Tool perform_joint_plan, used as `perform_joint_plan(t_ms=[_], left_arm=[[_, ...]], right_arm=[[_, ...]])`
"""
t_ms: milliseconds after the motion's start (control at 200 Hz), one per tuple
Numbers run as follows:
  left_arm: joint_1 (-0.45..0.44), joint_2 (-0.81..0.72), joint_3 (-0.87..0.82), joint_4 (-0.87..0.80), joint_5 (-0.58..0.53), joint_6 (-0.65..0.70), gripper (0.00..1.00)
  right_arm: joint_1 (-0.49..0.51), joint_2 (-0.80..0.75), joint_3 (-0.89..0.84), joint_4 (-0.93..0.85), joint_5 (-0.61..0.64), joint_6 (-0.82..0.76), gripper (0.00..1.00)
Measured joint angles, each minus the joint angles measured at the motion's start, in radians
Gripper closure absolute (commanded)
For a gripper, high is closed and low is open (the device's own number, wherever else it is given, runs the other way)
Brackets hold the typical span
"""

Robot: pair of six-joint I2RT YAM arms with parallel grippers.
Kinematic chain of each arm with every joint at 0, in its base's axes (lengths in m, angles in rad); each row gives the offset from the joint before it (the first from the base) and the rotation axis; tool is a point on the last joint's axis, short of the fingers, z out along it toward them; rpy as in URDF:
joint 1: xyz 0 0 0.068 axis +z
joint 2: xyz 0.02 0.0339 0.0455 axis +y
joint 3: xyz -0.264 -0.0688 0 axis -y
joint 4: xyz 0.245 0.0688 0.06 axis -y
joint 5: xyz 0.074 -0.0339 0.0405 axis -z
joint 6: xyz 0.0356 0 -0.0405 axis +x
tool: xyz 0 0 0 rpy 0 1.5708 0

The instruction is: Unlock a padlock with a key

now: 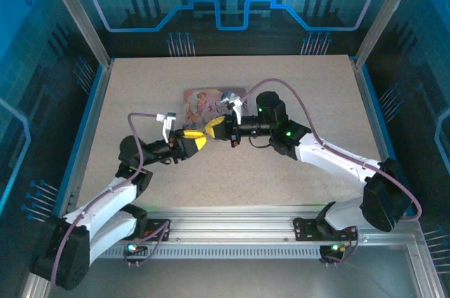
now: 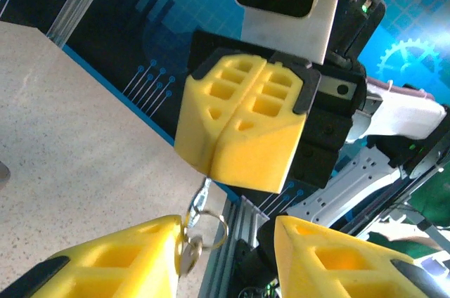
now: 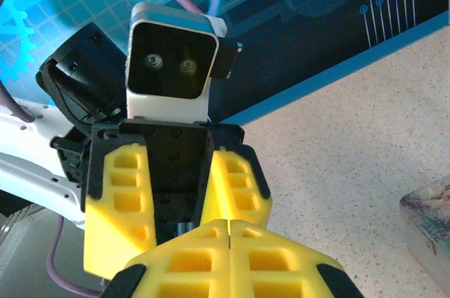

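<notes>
My right gripper [image 1: 216,128] is shut, tip to tip with my left gripper [image 1: 199,140] above the table's middle. In the left wrist view the right gripper [image 2: 215,170] pinches a thin silver key [image 2: 200,198] that hangs from its yellow tips. A key ring [image 2: 211,226] dangles below it with a second flat metal piece [image 2: 190,254] against my left finger [image 2: 151,249]. The left gripper [image 2: 226,242] is open, its fingers wide apart with the ring between them. In the right wrist view the right gripper [image 3: 230,231] is shut in front of the open left gripper [image 3: 176,214]. The padlock is hidden.
A pink illustrated tin [image 1: 211,103] lies flat just behind the two grippers, and its corner [image 3: 430,221] shows in the right wrist view. The speckled table [image 1: 295,94] is ringed by blue edges and aluminium posts [image 1: 77,17].
</notes>
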Motion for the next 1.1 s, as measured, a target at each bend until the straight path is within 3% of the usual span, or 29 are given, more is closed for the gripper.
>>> perform_joint_plan(t_ms=[460, 955, 1100], left_arm=[[-0.013, -0.165, 0.012, -0.277, -0.175, 0.198, 0.52], [-0.056, -0.077, 0.016, -0.211, -0.174, 0.226, 0.59], [-0.056, -0.057, 0.021, -0.168, -0.174, 0.21, 0.66]], right_arm=[[0.001, -0.006, 0.0, -0.031, 0.026, -0.019, 1.0], [0.006, -0.012, 0.0, -0.037, 0.027, -0.023, 1.0], [0.006, -0.014, 0.0, -0.037, 0.027, -0.023, 1.0]])
